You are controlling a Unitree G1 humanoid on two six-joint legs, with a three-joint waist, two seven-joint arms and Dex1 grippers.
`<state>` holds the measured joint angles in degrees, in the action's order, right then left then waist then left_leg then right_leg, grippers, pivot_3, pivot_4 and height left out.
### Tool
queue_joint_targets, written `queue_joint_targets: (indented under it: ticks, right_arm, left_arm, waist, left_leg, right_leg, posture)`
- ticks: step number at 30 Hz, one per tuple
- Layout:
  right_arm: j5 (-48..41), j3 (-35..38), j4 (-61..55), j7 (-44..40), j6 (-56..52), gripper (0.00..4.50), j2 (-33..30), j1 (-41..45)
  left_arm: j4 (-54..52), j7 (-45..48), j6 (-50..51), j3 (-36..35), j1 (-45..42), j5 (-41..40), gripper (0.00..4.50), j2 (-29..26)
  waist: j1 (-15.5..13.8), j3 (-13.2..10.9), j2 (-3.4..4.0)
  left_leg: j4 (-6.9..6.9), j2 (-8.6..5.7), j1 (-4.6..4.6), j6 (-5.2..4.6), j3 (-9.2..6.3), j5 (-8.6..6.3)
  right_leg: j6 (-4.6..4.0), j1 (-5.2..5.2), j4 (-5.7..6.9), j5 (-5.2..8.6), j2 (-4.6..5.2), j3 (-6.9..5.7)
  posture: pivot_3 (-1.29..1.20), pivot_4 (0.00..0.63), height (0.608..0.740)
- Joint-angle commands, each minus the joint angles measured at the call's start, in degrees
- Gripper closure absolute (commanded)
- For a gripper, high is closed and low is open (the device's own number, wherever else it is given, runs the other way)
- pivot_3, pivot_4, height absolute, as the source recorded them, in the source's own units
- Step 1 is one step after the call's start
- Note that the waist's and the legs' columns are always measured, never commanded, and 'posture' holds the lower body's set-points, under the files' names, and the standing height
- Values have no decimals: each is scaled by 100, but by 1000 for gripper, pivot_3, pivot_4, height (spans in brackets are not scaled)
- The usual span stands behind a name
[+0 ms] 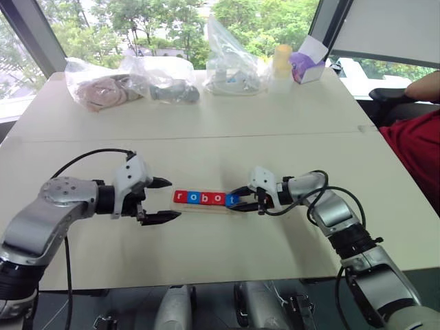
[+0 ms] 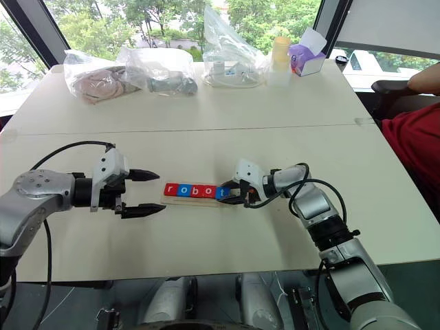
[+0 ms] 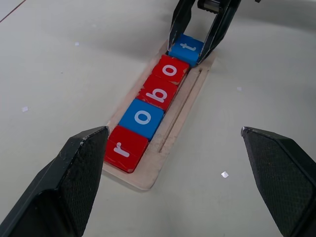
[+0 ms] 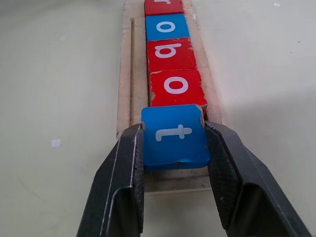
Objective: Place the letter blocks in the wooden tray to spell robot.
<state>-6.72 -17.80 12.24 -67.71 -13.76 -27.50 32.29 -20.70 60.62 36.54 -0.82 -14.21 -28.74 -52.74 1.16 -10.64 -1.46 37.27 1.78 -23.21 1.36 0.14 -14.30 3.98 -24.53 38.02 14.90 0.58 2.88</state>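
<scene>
- Head views: left gripper [image 1: 162,199] hangs wide open, holding nothing, just beside the wooden tray [image 1: 203,207] on the table [image 1: 206,130].
- Left wrist view: the letter blocks [image 3: 150,106] read r-o-b-o-t in the tray.
- Right wrist view: right gripper [image 4: 174,143] pinches the blue t block [image 4: 175,136] at the tray's end. Pulling away while clamped could drag it out; the tray's far end is cut off.

You see a wide cream-white table [image 1: 206,130], and large daylit windows [image 1: 172,20] showing green trees behind.
</scene>
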Motion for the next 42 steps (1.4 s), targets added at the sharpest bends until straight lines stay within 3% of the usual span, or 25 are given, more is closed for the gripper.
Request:
queue_joint_targets:
  ticks: [1, 3, 4, 8, 9, 18, 42]
  right_arm:
    - [44, 0, 17, 24, 122, 3329, 55, 131]
    - [59, 9, 32, 17, 139, 3329, 60, 124]
    - [62, 14, 30, 13, 138, 2274, 62, 118]
    - [63, 109, -47, 113, 123, 304, 64, 120]
    - [41, 140, -72, 141, 92, 87, 66, 127]
    - [-158, 408, -551, 365, -227, 87, -43, -58]
    - [236, 342, 353, 564, 549, 87, 93, 271]
  left_arm:
    - [-76, -30, -117, -85, -27, 22, 0, 10]
    - [-79, -31, -114, -88, -24, 24, 0, 15]
    - [-78, -34, -115, -89, -21, 26, 0, 16]
    - [-88, -46, -124, -75, 0, 50, 0, 11]
    - [-89, -47, -123, -74, -1, 52, 0, 12]
    - [-62, -47, -109, -6, -80, 77, 0, 82]
    - [-153, -124, -47, 18, -60, 74, 0, 130]
  waist:
    - [0, 0, 0]
    - [0, 0, 0]
    - [0, 0, 0]
    - [1, 0, 0]
    - [1, 0, 0]
    - [-1, 0, 0]
    - [4, 0, 0]
  left_leg:
    - [0, 0, 0, 0, 0, 0]
    - [0, 0, 0, 0, 0, 0]
    - [0, 0, 0, 0, 0, 0]
    - [0, 0, 0, 0, 0, 0]
    - [0, 0, 0, 0, 0, 0]
    - [0, 0, 0, 0, 0, 0]
    - [0, 0, 0, 0, 0, 0]
  right_leg:
    - [0, 0, 0, 0, 0, 0]
    - [0, 0, 0, 0, 0, 0]
    - [0, 0, 0, 0, 0, 0]
    - [0, 0, 0, 0, 0, 0]
    - [0, 0, 0, 0, 0, 0]
    - [0, 0, 0, 0, 0, 0]
    - [0, 0, 0, 0, 1, 0]
  posture:
    - [0, 150, 740]
    - [0, 150, 740]
    - [0, 150, 740]
    - [0, 150, 740]
    - [0, 150, 740]
    - [0, 150, 740]
    - [0, 150, 740]
